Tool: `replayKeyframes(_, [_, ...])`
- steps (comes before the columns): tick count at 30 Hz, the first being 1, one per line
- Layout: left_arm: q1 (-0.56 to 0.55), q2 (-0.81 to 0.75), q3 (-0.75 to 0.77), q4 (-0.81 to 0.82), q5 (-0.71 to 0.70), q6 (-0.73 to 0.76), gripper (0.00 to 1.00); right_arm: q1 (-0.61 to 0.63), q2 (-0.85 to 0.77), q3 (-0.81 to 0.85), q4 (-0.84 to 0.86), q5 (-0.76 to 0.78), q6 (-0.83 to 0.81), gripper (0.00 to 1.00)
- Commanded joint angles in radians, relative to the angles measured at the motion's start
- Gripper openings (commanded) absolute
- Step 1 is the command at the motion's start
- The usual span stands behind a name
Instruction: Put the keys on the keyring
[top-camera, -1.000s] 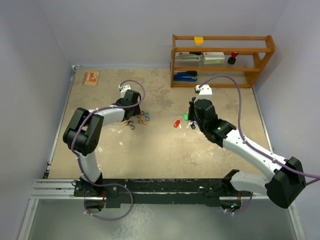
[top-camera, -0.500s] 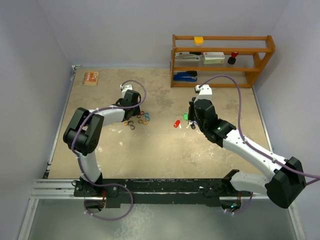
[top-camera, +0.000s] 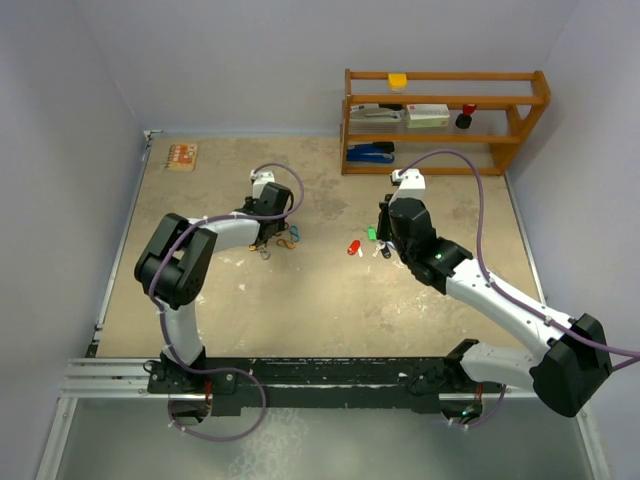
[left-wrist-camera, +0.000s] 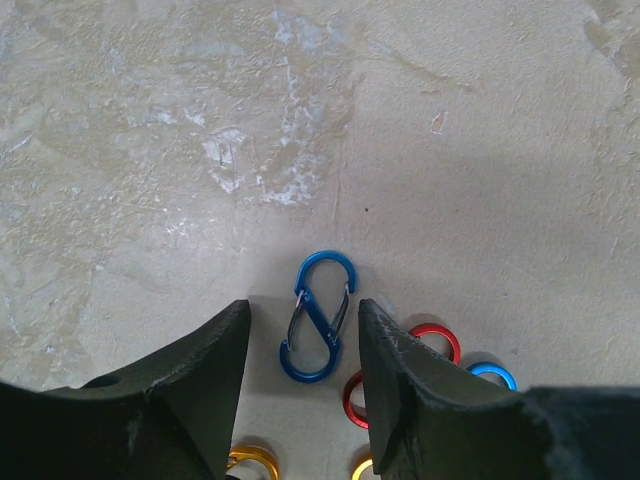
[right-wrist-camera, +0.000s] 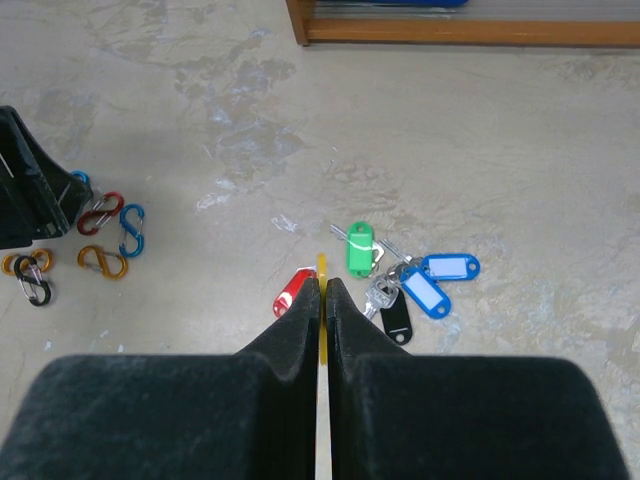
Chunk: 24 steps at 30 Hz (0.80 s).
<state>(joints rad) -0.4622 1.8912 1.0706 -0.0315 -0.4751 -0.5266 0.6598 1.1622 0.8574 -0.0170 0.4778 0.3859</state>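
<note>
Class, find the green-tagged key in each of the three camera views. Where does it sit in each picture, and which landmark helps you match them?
Top external: green-tagged key just right of centre.
Left wrist: not in it.
Right wrist: near centre, just beyond the right gripper, which is shut on a yellow tag.
Landmark: red-tagged key, lower left of it in both.

Pale lavender walls (top-camera: 250, 60) are boxing in a scuffed beige tabletop (top-camera: 330, 300). A wooden shelf (top-camera: 470, 76) is sitting at the back right, holding a blue stapler (top-camera: 371, 151), some boxes (top-camera: 427, 114) and a yellow block (top-camera: 398, 80). Lighting's looking soft and even.
</note>
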Motion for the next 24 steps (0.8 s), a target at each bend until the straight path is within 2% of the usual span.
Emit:
replayKeyframes(1, [-0.034,0.032,0.023,-0.063,-0.069,0.017,0.44,-0.005,-0.024,-0.013,0.015,-0.002,0.005,0.0])
replayKeyframes(9, [-0.037,0.037,0.025,-0.064,-0.087,0.02,0.4,-0.006,-0.029,-0.014,0.012,-0.001,0.005,0.0])
replayKeyframes(12, [-0.036,0.041,0.023,-0.065,-0.092,0.02,0.35,-0.007,-0.03,-0.014,0.012,-0.001,0.005,0.0])
replayKeyframes(19, [-0.036,0.047,0.021,-0.055,-0.1,0.032,0.07,-0.008,-0.031,-0.015,0.01,-0.001,0.005,0.0])
replayKeyframes(24, [-0.036,0.016,0.017,-0.054,-0.113,0.047,0.0,-0.008,-0.03,-0.015,0.011,-0.002,0.005,0.0])
